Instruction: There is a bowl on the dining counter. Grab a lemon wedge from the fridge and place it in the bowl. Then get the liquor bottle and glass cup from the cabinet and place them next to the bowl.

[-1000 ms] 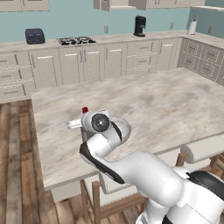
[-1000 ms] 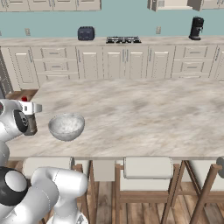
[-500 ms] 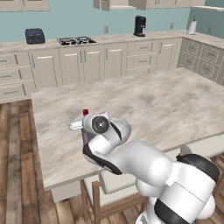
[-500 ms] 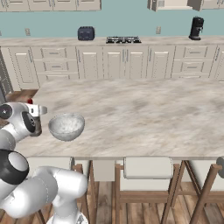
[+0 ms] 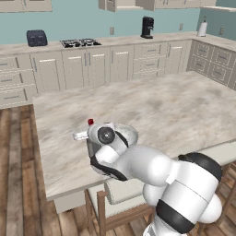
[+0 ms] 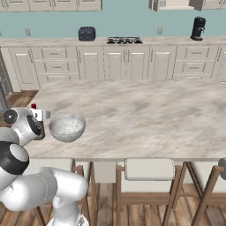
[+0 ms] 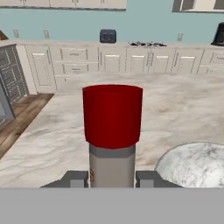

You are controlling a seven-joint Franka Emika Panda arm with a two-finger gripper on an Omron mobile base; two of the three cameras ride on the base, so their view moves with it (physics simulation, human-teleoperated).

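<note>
My gripper [image 7: 112, 179] is shut on the liquor bottle [image 7: 112, 131], its fingers [image 7: 74, 179] pressing the grey body well below the red cap. The bottle [image 5: 91, 121] stands upright over the near left part of the dining counter [image 5: 184, 106], close beside the bowl [image 5: 128, 134]. From the right base view the red cap [image 6: 33, 106] shows above my hand, left of the speckled bowl [image 6: 67, 127] on the counter [image 6: 141, 110]. The bowl [image 7: 194, 164] lies to the lower right in the hand view. Whether the bottle's base touches the counter I cannot tell.
Cushioned stools [image 6: 143, 170] line the counter's near edge. Along the back wall are cream drawers, a stove [image 5: 80, 43], a dark toaster [image 5: 36, 38] and a black coffee machine [image 5: 147, 27]. Wooden floor lies left of the island.
The hand has sunk a little with the bottle, so the red cap sits lower beside the bowl. The arm's elbow has swung over. The bowl has not moved.
</note>
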